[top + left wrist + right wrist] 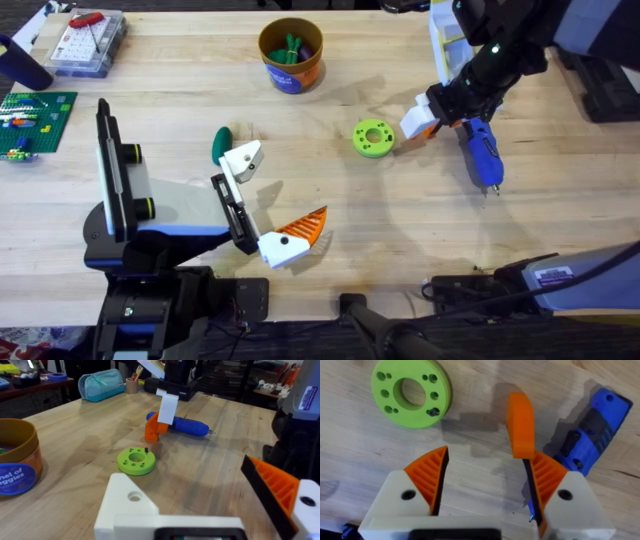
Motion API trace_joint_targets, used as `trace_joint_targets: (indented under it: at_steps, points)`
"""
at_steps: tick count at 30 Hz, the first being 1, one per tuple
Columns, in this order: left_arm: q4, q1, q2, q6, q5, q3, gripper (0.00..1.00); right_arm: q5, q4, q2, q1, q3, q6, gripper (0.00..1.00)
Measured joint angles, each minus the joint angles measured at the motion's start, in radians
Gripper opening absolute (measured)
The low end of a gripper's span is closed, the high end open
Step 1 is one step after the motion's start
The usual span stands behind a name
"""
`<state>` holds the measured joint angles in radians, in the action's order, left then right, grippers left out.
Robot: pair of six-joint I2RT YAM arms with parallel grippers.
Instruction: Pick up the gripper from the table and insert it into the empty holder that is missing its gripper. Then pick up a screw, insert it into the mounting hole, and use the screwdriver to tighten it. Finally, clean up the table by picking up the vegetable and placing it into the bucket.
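The loose gripper's orange tip [520, 425] rests on the table beside the blue screwdriver [592, 435]; it is also in the overhead view [430, 127] and the left wrist view [152, 430]. My right gripper [485, 480] hangs open over it, fingers wide on either side and not touching. The screwdriver [480, 155] lies just right of it. A green disc [373, 138] holds a small black screw [434, 411]. The holder [240, 158] is a bare white bracket on my left gripper's [266, 198] black bar, opposite the orange finger [297, 235]. A dark green vegetable [221, 143] lies by the holder. The bucket [290, 55] stands at the back.
A clear parts box [85, 40] with a red-handled tool sits at the back left, above a green brick plate [35, 115]. A white bin [442, 40] is behind the right arm. Bare wood stretches across the table's middle and front right.
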<state>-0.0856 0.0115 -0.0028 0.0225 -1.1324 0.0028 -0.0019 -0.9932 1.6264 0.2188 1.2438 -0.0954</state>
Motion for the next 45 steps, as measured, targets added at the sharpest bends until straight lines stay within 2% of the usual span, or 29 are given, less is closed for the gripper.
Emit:
trace_joint_targets:
  at_steps: [17,25,34,45]
  points:
    - [-0.009,-0.001,0.003,0.001,0.003,0.002,0.991,0.002,-0.087,0.0,-0.008,0.0,-0.01,0.856]
    - [-0.009,-0.001,0.003,0.001,0.003,0.002,0.991,0.045,-0.133,-0.023,-0.019,0.03,-0.01,0.856]
    - [-0.009,-0.001,0.003,0.001,0.003,0.002,0.991,0.046,-0.103,-0.031,-0.02,0.05,-0.007,0.856]
    - [-0.009,-0.001,0.003,0.001,0.003,0.002,0.991,0.046,0.003,0.034,-0.071,0.05,0.027,0.856]
